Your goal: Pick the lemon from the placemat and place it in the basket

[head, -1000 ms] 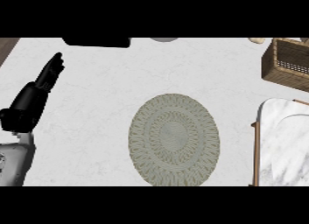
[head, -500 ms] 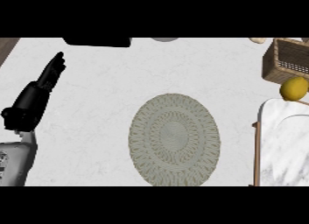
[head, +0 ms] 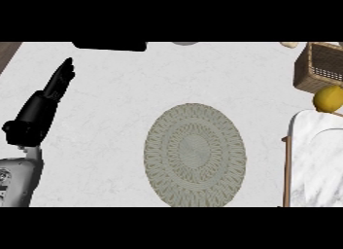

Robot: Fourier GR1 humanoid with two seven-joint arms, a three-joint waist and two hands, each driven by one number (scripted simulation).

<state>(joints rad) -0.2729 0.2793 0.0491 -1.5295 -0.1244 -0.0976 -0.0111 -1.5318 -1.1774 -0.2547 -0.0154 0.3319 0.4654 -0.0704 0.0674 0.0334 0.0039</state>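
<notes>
Lemon [head: 330, 98] at right edge, against lower rim of basket [head: 314, 73] in upper right, round placemat [head: 194, 154] at centre, left hand [head: 57, 85] at left, fingers straight, pressed together.

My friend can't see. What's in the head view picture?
A yellow lemon lies at the near edge of a woven basket at the right of the counter, off the round placemat in the middle. The left robot hand rests open at the left, holding nothing.
</notes>
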